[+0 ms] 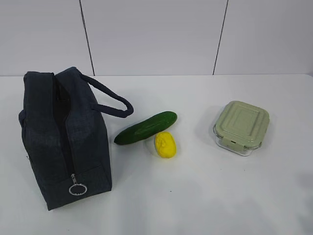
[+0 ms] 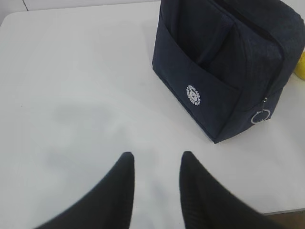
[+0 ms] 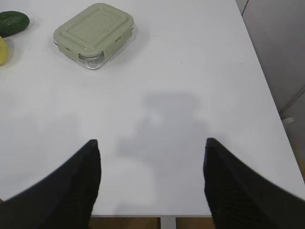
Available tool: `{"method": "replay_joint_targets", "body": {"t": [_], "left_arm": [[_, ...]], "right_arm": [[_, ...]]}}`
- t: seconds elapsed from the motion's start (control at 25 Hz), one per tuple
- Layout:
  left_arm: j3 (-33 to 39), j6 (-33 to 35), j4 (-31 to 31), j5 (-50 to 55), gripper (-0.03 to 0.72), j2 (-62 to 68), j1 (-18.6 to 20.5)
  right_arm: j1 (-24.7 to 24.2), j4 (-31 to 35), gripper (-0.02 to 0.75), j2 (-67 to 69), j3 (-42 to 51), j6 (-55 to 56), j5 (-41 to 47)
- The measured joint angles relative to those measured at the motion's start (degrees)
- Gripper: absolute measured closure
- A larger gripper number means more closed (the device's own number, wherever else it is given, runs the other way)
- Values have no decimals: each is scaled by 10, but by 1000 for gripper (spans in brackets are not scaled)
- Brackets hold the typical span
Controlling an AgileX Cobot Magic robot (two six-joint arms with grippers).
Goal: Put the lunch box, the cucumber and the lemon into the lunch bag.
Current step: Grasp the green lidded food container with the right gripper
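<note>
**All three items still out on the counter, both claws empty**

Far left: left claw (image 2: 157, 164) hanging well up over bare counter (image 2: 71, 86), fingers parted by a narrow gap, nothing between them. Just beyond it, the lunch bag (image 1: 63, 142) standing upright, zipper run open along the top as a dark slit, silver ring pull (image 1: 77, 189) dangling at the near end, one loop handle (image 1: 110, 100) flopped out to the right.

Moving right: cucumber (image 1: 146, 128) lying at a slant just beside the bag, near end close to the bag's side wall. Lemon (image 1: 166, 144) tucked against the cucumber's front flank, touching or nearly so. Well apart to the right, the lunch box (image 1: 241, 127) flat on the counter, green lid snapped on. Far right: right claw (image 3: 150, 162) spread wide, released, hovering over empty counter short of the box.

Nothing packed yet, by the look of it. Trouble spots ahead: bag mouth only a narrow slit, so the box likely to catch on the fabric edges unless held wider. Soft bag liable to tip or slide if pushed from one side. Lemon round, prone to roll if the cucumber gets nudged. Glass walls of the box probably slick for a pinch grip.
</note>
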Motion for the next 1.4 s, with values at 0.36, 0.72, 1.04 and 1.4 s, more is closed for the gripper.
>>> {"method": "replay_joint_targets", "body": {"t": [0.36,0.72,1.04,1.4], "left_arm": [[0,0,0,0,453,0,0],[0,0,0,0,454,0,0],[0,0,0,0,453,0,0],[0,0,0,0,453,0,0]], "right_arm": [[0,0,223,0,0,0,0],[0,0,223,0,0,0,0],[0,0,223,0,0,0,0],[0,0,223,0,0,0,0]]}}
